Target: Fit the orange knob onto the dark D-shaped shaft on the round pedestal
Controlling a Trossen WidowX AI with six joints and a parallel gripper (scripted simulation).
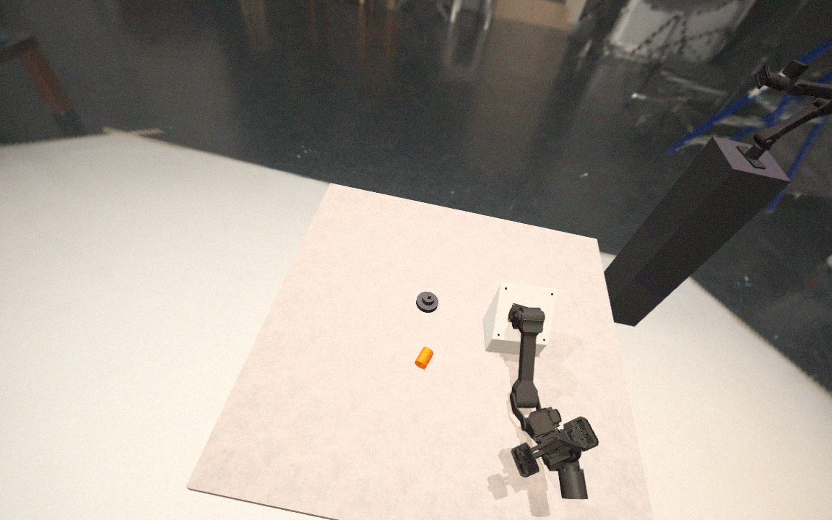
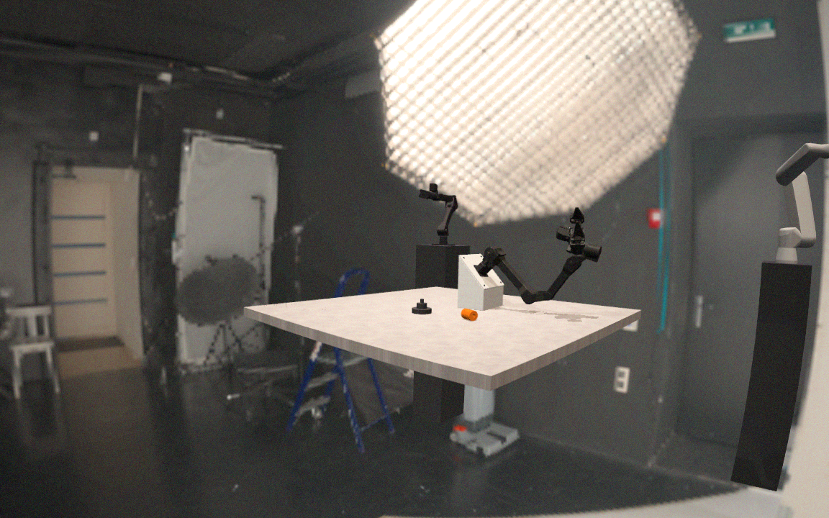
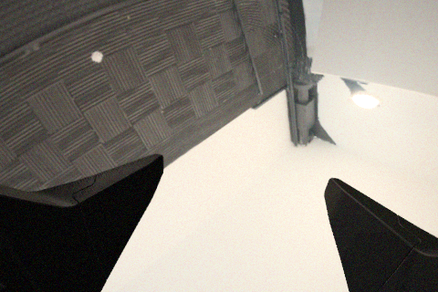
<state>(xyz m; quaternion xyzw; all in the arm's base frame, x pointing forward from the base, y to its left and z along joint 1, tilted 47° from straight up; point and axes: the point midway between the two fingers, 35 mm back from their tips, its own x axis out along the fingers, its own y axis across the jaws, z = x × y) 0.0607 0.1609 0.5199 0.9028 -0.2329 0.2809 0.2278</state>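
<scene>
The orange knob (image 1: 424,357) (image 2: 469,314) lies on its side on the table. The round dark pedestal (image 1: 423,308) (image 2: 421,310) stands apart from it, with the short shaft (image 1: 428,297) (image 2: 422,301) upright at its centre. The shaft's flat side cannot be made out. My gripper (image 1: 553,446) (image 3: 245,175) is open and empty. It is raised high above the table, well to the side of both the knob and the pedestal. The wrist view shows neither knob nor pedestal.
The arm's white base block (image 1: 525,294) (image 2: 480,296) stands on the table (image 1: 315,401) (image 2: 372,332) beside the pedestal. A black column (image 1: 684,239) (image 2: 441,264) with another arm stands beyond the table edge. A second column (image 2: 775,360) stands off to the right.
</scene>
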